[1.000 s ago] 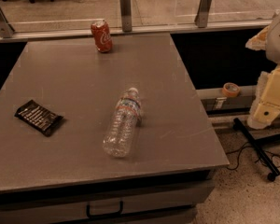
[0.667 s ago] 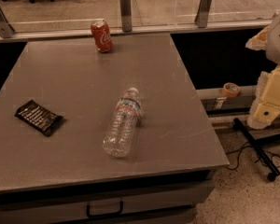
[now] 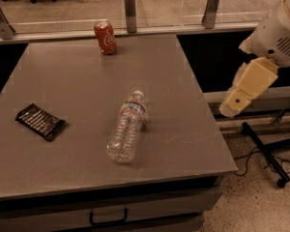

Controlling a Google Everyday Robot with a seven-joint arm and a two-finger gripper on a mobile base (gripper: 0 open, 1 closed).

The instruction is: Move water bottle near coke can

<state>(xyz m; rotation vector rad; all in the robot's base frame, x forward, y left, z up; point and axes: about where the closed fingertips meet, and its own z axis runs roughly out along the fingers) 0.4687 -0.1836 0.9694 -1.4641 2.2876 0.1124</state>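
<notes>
The water bottle (image 3: 127,128) lies on its side in the middle of the grey table (image 3: 77,81), with its white cap pointing to the far side. The red coke can (image 3: 105,37) stands upright at the far edge of the table, well away from the bottle. My gripper (image 3: 234,104) hangs off the table's right edge, at about the bottle's depth, at the end of the white and cream arm (image 3: 275,33). It is clear of the bottle and touches nothing.
A flat black snack wrapper (image 3: 40,121) lies near the table's left edge. A glass railing with metal posts (image 3: 130,4) runs behind the table. Cables and a black stand leg (image 3: 263,153) lie on the floor to the right. A drawer handle (image 3: 108,219) sits below the front edge.
My arm and gripper have moved a little to the left, toward the table's right edge. The bottle, can and wrapper have not moved.
</notes>
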